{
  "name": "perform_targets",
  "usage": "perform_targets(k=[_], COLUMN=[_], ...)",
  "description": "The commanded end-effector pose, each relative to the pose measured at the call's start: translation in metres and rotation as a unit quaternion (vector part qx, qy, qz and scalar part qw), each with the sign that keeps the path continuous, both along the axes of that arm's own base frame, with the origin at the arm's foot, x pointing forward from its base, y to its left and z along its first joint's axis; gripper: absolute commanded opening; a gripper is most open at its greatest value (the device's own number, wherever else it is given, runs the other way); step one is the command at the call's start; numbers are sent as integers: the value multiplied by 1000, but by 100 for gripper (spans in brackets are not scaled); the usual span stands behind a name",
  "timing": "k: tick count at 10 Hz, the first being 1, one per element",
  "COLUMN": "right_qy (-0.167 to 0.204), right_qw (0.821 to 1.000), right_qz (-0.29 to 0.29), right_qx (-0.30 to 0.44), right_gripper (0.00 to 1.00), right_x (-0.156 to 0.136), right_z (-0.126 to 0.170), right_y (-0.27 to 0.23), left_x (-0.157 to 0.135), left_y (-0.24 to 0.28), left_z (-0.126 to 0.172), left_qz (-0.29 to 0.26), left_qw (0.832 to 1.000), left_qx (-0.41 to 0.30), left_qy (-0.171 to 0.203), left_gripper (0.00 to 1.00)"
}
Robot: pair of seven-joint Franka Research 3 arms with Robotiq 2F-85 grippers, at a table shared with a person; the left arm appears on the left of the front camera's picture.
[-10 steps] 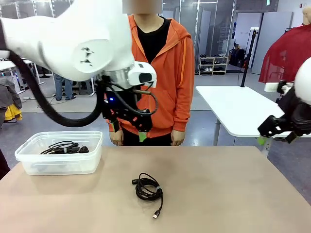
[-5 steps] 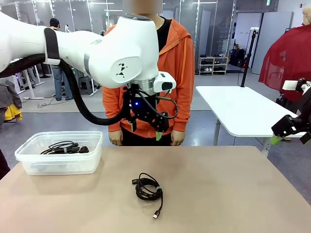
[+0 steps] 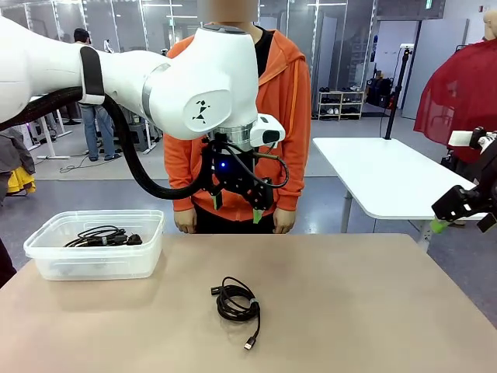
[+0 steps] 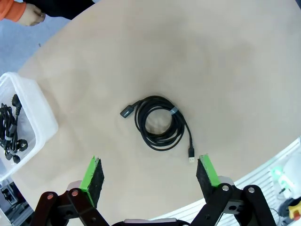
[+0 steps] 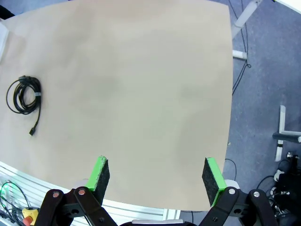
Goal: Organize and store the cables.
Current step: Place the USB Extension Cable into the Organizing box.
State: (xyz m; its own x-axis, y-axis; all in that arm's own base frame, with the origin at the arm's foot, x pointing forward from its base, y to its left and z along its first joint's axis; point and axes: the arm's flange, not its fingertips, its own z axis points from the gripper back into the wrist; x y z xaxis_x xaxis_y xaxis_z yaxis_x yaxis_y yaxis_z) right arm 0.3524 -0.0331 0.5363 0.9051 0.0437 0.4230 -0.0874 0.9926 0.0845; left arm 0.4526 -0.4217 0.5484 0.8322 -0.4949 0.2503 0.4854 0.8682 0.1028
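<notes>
The left gripper (image 3: pixel 236 207) hangs high above the middle of the beige table (image 3: pixel 373 311), its green-padded fingers (image 4: pixel 92 173) spread wide and holding nothing. Directly below it, between the fingers as the left wrist view looks down, lies a coiled black cable bundle (image 4: pixel 158 123) bound with a small grey tie, one plug sticking out at the coil's edge and a loose tail ending in a second plug. Off to that gripper's left side sits a clear plastic rectangular tub (image 3: pixel 48 259) holding more black cables (image 3: pixel 102 236) in a loose tangle. The right gripper (image 3: pixel 458 216) hovers above the table's right part, well apart from the coil, its fingers (image 5: pixel 100 172) likewise spread and empty. A person in an orange hooded jacket (image 3: pixel 283 116) stands at the far side, behind the left gripper.
</notes>
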Motion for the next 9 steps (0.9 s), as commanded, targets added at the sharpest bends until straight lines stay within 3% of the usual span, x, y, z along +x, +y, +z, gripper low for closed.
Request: perform_targets(k=[1, 6, 9], right_qy=[4, 4, 4], right_qw=[1000, 1000, 1000], right_qz=[3, 3, 3], right_qx=[-1, -1, -1], right_gripper=[100, 100, 100], right_x=[1, 1, 1], right_z=[1, 1, 1], right_y=[2, 2, 2], left_x=[-4, 0, -3], left_y=[5, 0, -19], left_z=[0, 0, -14], left_qz=[-1, 0, 137], left_qw=[1000, 1000, 988], left_qx=[1, 0, -50], left_qy=[-1, 0, 47], left_gripper=[100, 100, 100])
